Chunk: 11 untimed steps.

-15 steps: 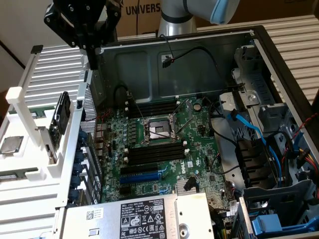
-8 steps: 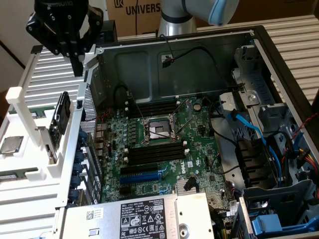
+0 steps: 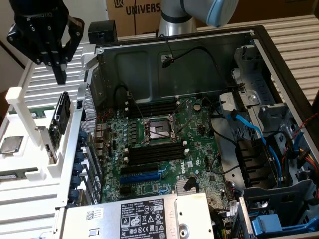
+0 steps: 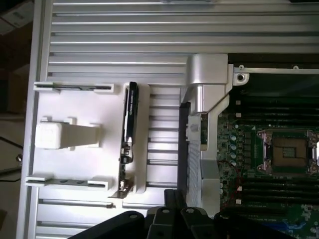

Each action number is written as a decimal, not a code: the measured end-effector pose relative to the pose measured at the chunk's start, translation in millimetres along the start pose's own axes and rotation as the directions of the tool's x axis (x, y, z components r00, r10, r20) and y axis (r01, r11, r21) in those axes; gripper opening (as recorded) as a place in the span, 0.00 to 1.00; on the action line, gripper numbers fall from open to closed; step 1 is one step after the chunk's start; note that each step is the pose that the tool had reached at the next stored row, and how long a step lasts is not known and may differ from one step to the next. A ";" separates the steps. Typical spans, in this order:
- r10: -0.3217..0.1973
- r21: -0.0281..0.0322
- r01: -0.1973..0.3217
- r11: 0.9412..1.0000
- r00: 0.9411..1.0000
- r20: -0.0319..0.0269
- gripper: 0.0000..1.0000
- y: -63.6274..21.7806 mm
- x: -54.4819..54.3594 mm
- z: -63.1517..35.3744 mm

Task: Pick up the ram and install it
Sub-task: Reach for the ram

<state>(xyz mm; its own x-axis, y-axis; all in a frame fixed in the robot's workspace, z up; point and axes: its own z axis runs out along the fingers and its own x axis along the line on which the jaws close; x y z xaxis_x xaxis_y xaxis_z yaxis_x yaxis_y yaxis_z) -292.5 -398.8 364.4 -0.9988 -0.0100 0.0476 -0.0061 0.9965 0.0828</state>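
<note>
The ram (image 3: 59,119) is a thin green stick held in white clips on a white rack (image 3: 22,112) at the exterior view's left, beside the open computer case. It appears in the wrist view as a narrow strip (image 4: 130,132) between white clips at the rack's edge. My black gripper (image 3: 60,74) hangs above the rack, with its fingers shut and nothing between them. In the wrist view the gripper (image 4: 175,196) points toward the gap between the dark expansion card and the case's wall. Black memory slots (image 3: 154,152) lie bare on the motherboard.
The motherboard (image 3: 192,149) lies in the open case with a CPU socket (image 3: 157,130), a second group of memory slots (image 3: 154,107) and a blue expansion slot (image 3: 142,175). A power supply (image 3: 134,216) sits in front. Cables and drive bays (image 3: 269,149) crowd the exterior view's right. A chip (image 3: 11,144) rests on the white rack.
</note>
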 end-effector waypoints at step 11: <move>0.000 0.000 0.000 1.000 1.000 -0.005 0.10 -0.4 50.0 10.4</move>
<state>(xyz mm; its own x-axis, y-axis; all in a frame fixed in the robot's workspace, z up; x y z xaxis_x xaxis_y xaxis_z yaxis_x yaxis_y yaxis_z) -342.9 -398.9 356.4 -0.9985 -0.0104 0.0529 -0.0060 0.9965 0.0828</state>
